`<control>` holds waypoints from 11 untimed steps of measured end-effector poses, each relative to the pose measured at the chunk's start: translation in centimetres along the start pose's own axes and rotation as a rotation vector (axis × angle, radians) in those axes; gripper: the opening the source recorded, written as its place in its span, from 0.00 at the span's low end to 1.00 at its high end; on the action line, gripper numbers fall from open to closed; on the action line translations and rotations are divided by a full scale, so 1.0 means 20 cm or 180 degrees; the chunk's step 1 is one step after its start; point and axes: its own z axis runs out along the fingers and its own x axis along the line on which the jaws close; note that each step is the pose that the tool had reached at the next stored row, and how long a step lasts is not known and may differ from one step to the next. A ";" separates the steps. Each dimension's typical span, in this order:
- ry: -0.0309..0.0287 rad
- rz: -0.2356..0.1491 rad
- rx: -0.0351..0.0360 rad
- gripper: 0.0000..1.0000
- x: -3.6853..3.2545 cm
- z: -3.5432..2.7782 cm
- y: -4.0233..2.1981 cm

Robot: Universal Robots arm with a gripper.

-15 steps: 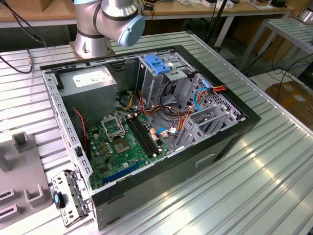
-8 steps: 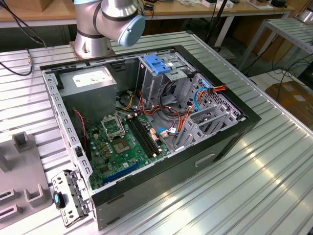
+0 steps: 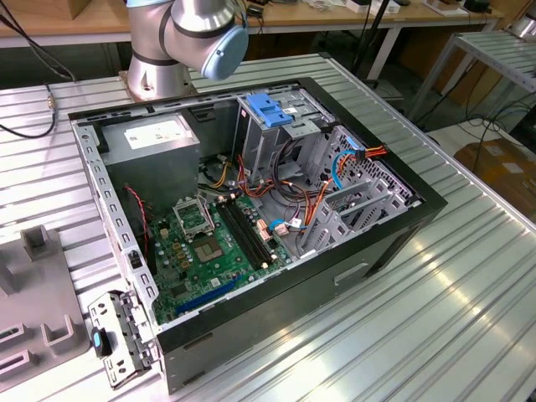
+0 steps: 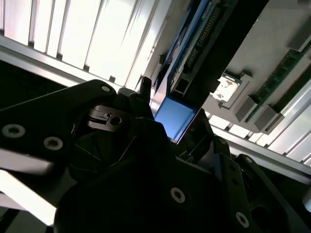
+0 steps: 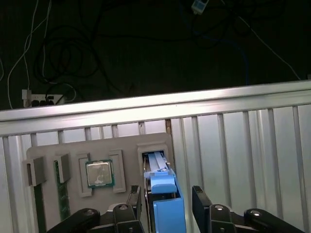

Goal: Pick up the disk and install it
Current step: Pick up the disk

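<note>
- Closest to the lens in the first wrist view, the gripper (image 5: 167, 206) is open. Its two dark fingers (image 5: 135, 204) stand one on each side of the disk (image 5: 165, 194), with a narrow gap on both sides.
- One disk stands on edge in a slot of the grey fixture tray (image 5: 126, 145), its blue carrier uppermost.
- That tray also carries one processor chip (image 5: 99, 173) and two green memory sticks (image 5: 60, 194), each in its own recess.
- It rests on the ribbed aluminium surface (image 5: 243, 145). Past the surface's edge lies a dark floor with loose cables (image 5: 73, 53) and one power strip (image 5: 41, 97).
- In the second wrist view the gripper's black body is nearest, and the disk's blue face sits just beyond it, with the processor chip further off.
- In the exterior view one open computer case (image 3: 394, 243) lies on the surface.
- Inside it are one motherboard (image 3: 209, 243), one grey power supply (image 3: 155, 142) and one metal drive cage (image 3: 272, 113) with a blue top.
- One robot arm (image 3: 193, 33) rises behind the case, and wooden benches (image 3: 75, 21) line the room.
</note>
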 end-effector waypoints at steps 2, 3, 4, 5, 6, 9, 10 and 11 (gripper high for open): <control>-0.0002 -0.0028 -0.0001 0.54 0.001 0.015 0.004; -0.0002 -0.0041 -0.0001 0.54 0.001 0.019 0.005; -0.0002 -0.0050 -0.0002 0.54 0.001 0.023 0.004; -0.0001 -0.0054 -0.0003 0.54 0.001 0.025 0.005; -0.0001 -0.0054 -0.0003 0.54 0.001 0.026 0.005; -0.0002 -0.0054 -0.0002 0.54 0.001 0.029 0.005; -0.0002 -0.0054 -0.0002 0.54 0.001 0.030 0.005; -0.0002 -0.0054 -0.0002 0.54 0.001 0.031 0.005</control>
